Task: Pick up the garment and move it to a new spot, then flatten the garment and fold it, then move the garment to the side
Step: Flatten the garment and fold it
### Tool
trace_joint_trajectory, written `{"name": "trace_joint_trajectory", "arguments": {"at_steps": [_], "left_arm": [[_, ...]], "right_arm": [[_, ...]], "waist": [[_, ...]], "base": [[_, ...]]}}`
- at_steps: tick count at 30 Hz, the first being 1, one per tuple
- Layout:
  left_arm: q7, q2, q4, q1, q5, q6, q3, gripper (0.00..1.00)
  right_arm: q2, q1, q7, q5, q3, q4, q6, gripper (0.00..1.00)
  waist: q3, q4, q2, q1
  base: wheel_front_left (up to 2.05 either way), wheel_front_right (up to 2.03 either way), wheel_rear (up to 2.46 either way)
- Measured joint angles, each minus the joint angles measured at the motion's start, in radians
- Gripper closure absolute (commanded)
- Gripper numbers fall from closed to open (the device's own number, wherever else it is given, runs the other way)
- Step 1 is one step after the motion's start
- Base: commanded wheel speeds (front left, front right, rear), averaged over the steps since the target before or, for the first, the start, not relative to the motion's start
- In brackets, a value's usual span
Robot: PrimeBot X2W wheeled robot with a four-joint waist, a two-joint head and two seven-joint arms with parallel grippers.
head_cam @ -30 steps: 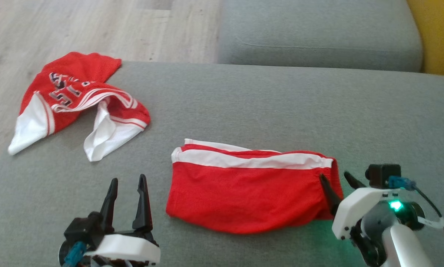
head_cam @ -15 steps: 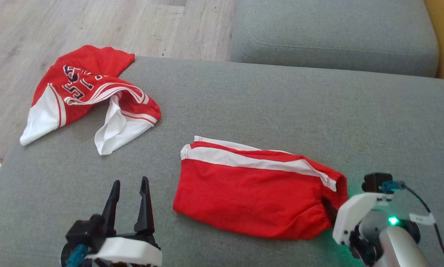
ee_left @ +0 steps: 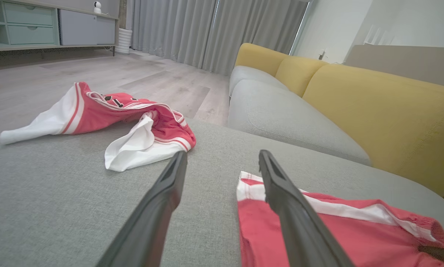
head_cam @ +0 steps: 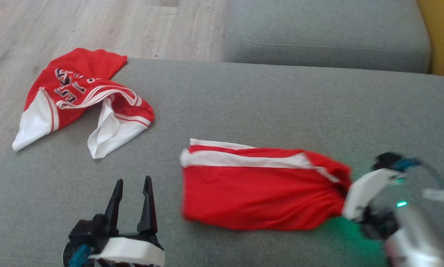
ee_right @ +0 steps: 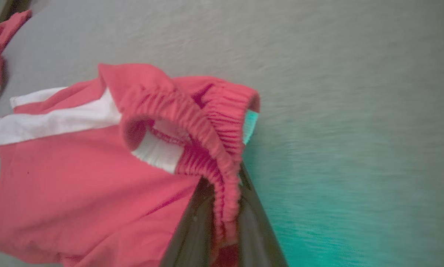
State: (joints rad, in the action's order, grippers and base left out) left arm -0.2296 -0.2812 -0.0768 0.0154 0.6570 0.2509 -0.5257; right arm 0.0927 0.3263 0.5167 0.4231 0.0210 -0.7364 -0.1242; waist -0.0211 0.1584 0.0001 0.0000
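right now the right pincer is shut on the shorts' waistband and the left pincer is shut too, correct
No: the left pincer is open, its jaws apart, as the left wrist view shows. The right pincer is shut on the waistband of the shorts.

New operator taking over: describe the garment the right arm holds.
On the wide grey sofa seat, look front right. The folded red shorts lie there, waistband pinched by the right gripper; unlike the crumpled jersey at far left, they show a white stripe and no lettering.
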Motion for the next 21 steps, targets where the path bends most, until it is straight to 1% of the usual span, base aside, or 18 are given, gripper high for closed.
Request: {"name": "trace_joint_trajectory", "arguments": {"at_steps": [4,5,7,9,14,19,20,21], "left_arm": [[0.000,0.001,0.002,0.000,0.000,0.005,-0.004,0.00],[0.000,0.001,0.002,0.000,0.000,0.005,-0.004,0.00],[0.000,0.001,0.002,0.000,0.000,0.005,-0.006,0.00],[0.000,0.002,0.002,0.000,0.000,0.005,-0.007,0.00],[0.000,0.002,0.001,0.000,0.000,0.005,-0.008,0.00],[0.000,0.002,0.002,0.001,0.000,0.005,-0.016,0.00],[0.000,0.002,0.002,0.001,0.000,0.005,-0.016,0.00],[0.000,0.002,0.002,0.001,0.000,0.005,-0.018,0.00]], "right_arm": [[0.119,0.012,0.034,0.015,-0.038,0.028,0.000,1.00],[0.143,0.011,0.042,0.017,-0.049,0.033,0.000,1.00],[0.172,0.010,0.053,0.017,-0.066,0.046,0.000,1.00],[0.180,0.006,0.066,0.017,-0.069,0.063,0.000,1.00],[0.169,-0.027,0.082,0.053,-0.046,0.143,0.000,1.00],[0.153,-0.074,0.084,0.099,0.026,0.281,0.000,1.00],[0.153,-0.074,0.084,0.099,0.026,0.281,0.000,1.00],[0.146,-0.079,0.089,0.109,0.044,0.314,0.000,1.00]], "waist": [[-0.003,-0.015,0.0000,0.0000],[-0.003,-0.018,0.0000,0.0000],[-0.003,-0.024,0.0000,0.0000],[-0.002,-0.028,0.0000,0.0000],[-0.001,-0.033,0.0000,0.0000],[-0.004,-0.025,0.0000,0.0000],[-0.004,-0.025,0.0000,0.0000],[-0.005,-0.022,0.0000,0.0000]], "base": [[0.00,0.00,0.00],[0.00,0.00,0.00],[0.00,0.00,0.00],[0.00,0.00,0.00],[0.00,0.00,0.00],[0.00,0.00,0.00],[0.00,0.00,0.00],[0.00,0.00,0.00]]}}
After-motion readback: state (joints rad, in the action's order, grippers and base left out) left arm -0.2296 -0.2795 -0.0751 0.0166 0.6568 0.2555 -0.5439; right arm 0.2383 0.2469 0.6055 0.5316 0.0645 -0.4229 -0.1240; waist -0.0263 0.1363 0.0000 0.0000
